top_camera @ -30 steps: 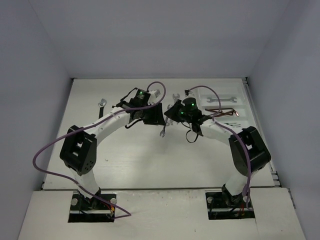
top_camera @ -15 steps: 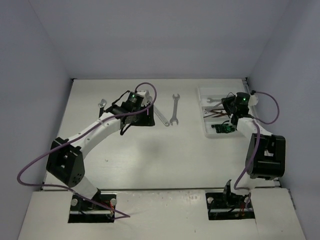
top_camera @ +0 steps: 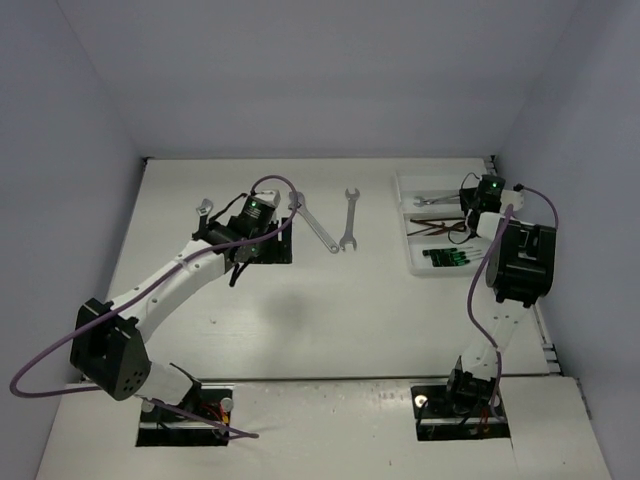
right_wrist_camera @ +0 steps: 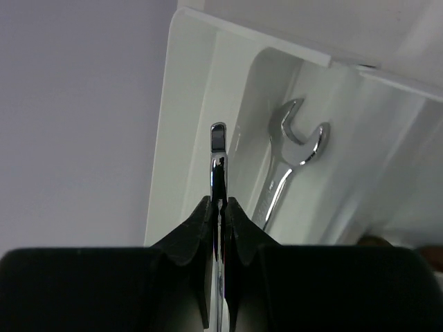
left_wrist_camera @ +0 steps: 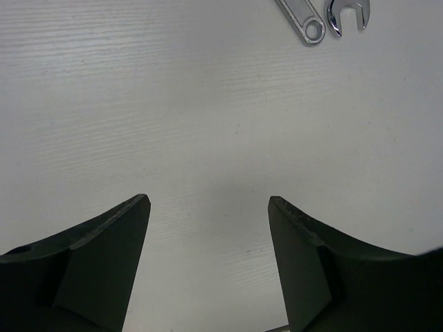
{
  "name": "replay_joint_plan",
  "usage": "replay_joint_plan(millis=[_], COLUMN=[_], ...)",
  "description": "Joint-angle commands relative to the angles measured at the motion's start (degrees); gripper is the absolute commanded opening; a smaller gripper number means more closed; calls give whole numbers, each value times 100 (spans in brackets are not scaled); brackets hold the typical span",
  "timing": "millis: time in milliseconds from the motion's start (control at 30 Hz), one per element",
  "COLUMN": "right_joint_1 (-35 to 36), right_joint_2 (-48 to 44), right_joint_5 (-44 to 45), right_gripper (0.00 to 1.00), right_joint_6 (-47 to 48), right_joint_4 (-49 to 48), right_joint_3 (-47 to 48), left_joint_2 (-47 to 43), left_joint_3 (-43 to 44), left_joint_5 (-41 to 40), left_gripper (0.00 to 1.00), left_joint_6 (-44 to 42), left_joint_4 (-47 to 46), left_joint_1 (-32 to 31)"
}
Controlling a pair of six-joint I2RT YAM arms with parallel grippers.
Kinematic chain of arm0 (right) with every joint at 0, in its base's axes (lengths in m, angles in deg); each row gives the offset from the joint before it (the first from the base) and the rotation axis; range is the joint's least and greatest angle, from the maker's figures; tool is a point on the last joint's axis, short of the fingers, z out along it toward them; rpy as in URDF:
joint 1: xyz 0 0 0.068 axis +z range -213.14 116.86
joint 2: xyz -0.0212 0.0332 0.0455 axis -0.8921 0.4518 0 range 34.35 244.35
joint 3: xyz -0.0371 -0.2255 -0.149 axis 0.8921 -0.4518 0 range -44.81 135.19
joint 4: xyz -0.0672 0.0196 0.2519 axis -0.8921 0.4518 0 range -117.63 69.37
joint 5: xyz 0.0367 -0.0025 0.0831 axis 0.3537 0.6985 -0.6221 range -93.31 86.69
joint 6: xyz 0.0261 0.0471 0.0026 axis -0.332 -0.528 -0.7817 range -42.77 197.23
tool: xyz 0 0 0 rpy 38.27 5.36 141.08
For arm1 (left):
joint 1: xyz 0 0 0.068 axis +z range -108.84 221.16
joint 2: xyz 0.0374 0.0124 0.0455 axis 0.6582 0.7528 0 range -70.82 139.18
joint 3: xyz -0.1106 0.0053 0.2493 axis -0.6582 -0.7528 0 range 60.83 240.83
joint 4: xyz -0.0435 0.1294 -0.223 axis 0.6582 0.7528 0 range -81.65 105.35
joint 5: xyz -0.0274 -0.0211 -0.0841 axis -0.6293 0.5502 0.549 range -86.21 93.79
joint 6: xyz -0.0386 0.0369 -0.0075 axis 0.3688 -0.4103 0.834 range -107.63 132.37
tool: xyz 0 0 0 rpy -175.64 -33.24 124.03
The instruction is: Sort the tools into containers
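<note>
The right claw (right_wrist_camera: 219, 202) was pinched shut on a thin silver tool (right_wrist_camera: 218, 138), seen edge-on, with its tip standing out past the fingertips. Just beyond it lay the white tray (right_wrist_camera: 201, 83), with an open-end wrench (right_wrist_camera: 294, 149) lying in the far compartment. In the top view, brown hex keys (top_camera: 437, 226) lay in the middle compartment and black-and-green screwdrivers (top_camera: 450, 258) in the near one.

The left claw (left_wrist_camera: 208, 207) stood open and empty, its jaws well apart above the bare white surface (left_wrist_camera: 173, 104). Past its fingers, at the edge of the wrist view, the holed end of a long wrench (left_wrist_camera: 302, 19) lay just beside the open end of a second wrench (left_wrist_camera: 348, 12). From above, those two lay between the arms. A small wrench (top_camera: 204, 214) lay on the surface at the left arm's far side.
</note>
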Motion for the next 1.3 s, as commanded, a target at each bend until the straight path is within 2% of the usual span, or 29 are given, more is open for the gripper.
replay_joint_plan(millis=[0,200,300,500,667,767,900,1000,1267], right_joint_1=[10,-4,-25,1,6,164,747,1539,2694], right_joint_2=[185,79,-190,-984,-1905,-2073,-1857,-1553,-235], right_joint_5=[16,-3,0,-165,-154,-451,-448,-145,365], right_gripper=[8,39,45,47,48,48,48,51,55], right_joint_6=[-180,108,266,1085,1916,2688,3938,4378,4594], right_joint_4=[-575,-252,-126,606,1222,1587,2678,3343,3803], right_joint_3=[703,739,612,362,26,210,939,1524,2319], left_joint_2=[-302,-246,-179,142,757,940,853,652,-324], left_joint_3=[19,38,142,602,1139,1312,1222,1048,95], left_joint_5=[-305,-298,-305,-436,-319,-262,-443,-558,-685], left_gripper=[66,66,66,66,66,66,66,66,66], left_joint_6=[28,89,110,140,170,150,63,19,110], left_joint_4=[97,92,87,101,173,196,269,377,460], left_joint_1=[6,4,-8,-56,-73,-73,-73,-64,-64])
